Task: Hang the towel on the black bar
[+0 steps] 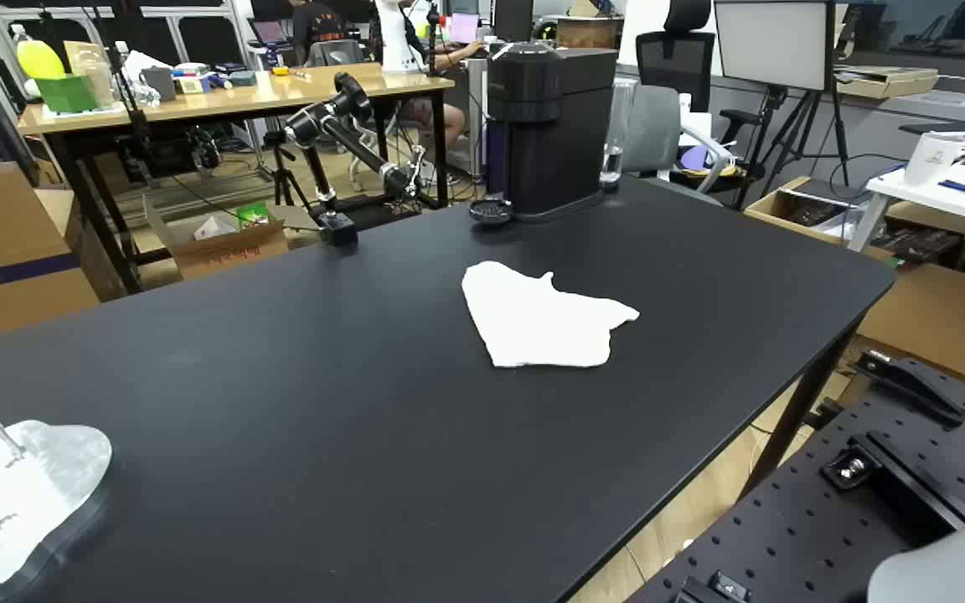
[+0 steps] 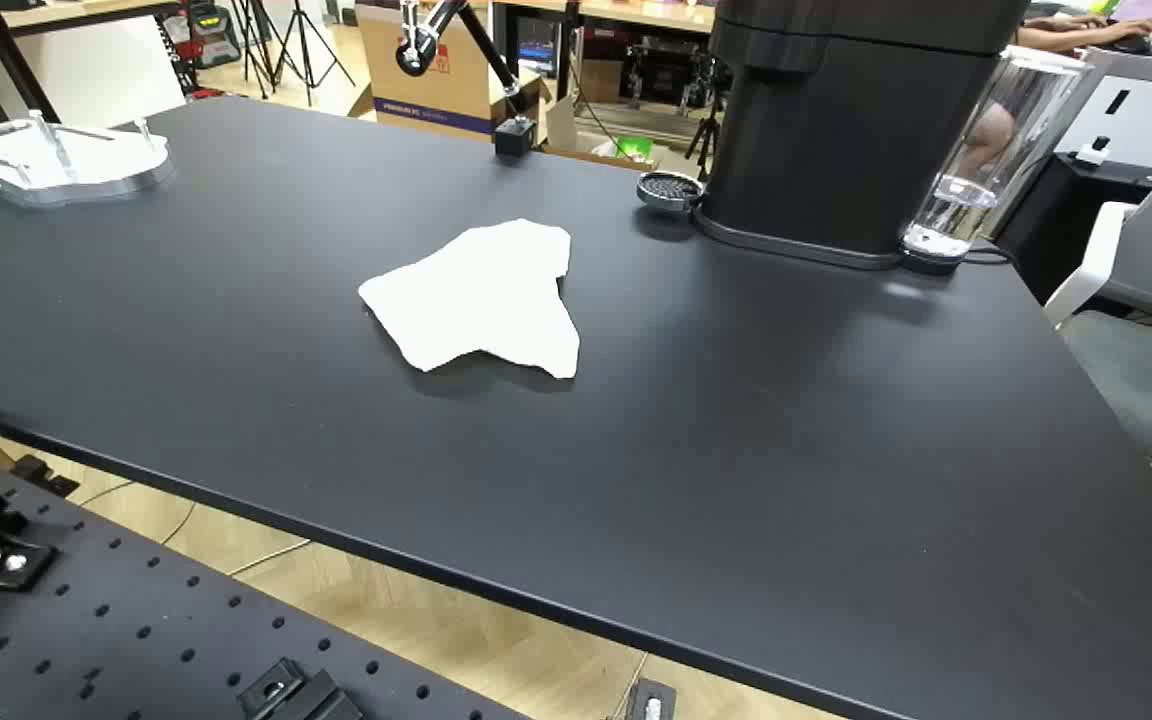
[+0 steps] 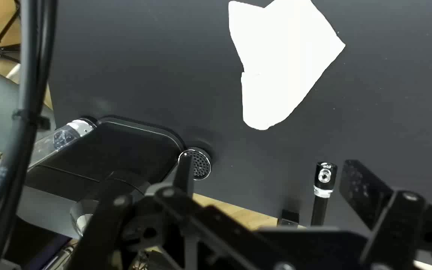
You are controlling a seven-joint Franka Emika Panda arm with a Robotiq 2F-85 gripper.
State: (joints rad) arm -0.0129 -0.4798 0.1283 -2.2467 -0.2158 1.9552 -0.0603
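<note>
A white towel (image 1: 545,322) lies crumpled and flat on the black table; it also shows in an exterior view (image 2: 486,300) and at the top of the wrist view (image 3: 279,60). A black bar (image 1: 357,144) on a jointed stand is clamped at the table's far edge; it also shows in an exterior view (image 2: 489,50). Its silver-ringed end shows in the wrist view (image 3: 324,178). My gripper (image 3: 270,168) is open, with its fingers wide apart and nothing held. It is above the table, apart from the towel. The gripper is out of both exterior views.
A black coffee machine (image 1: 558,126) with a clear water tank (image 2: 966,170) and a round drip tray (image 3: 199,164) stands near the bar. A white pegged board (image 1: 38,469) lies at the table's other end. A perforated mounting plate (image 2: 186,620) lies beyond the table's near edge.
</note>
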